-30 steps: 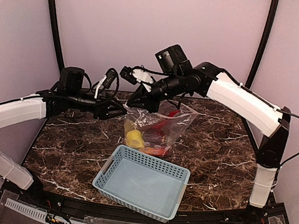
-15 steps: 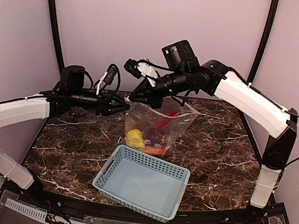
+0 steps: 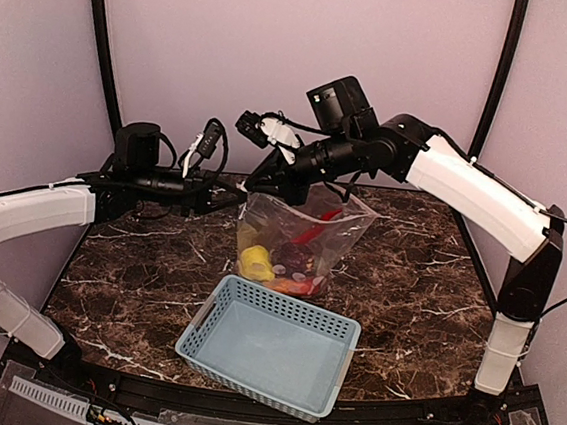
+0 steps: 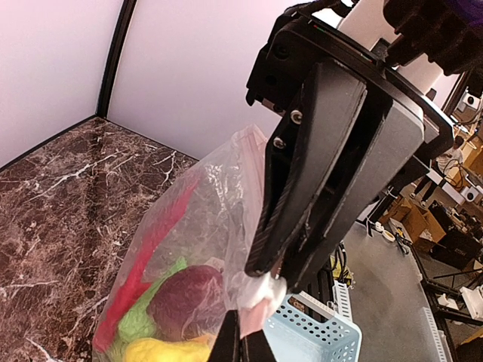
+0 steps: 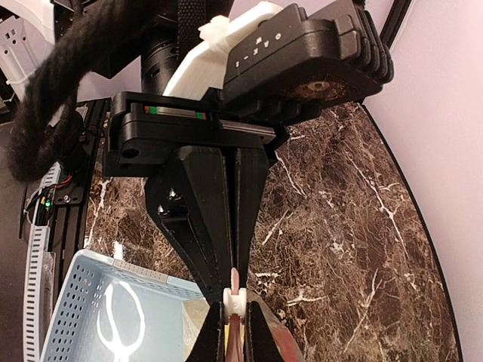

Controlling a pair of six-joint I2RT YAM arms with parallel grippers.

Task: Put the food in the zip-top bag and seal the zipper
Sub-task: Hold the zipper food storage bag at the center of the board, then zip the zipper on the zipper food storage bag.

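On the tabletop (image 3: 137, 269), the zip-top bag (image 3: 306, 237) stands just behind the basket (image 3: 271, 344), with the food (image 3: 257, 262) in its lower part.

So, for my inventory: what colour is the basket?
The basket is light blue; the top view shows it best.

Near-side access to the zip-top bag (image 3: 306, 237) is obstructed by the basket (image 3: 270, 350); bare table (image 3: 136, 279) is found on both flanks.

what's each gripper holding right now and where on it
Both hold the zip-top bag by its zipper strip. The right gripper and left gripper pinch that edge at one top corner, beside the white slider.
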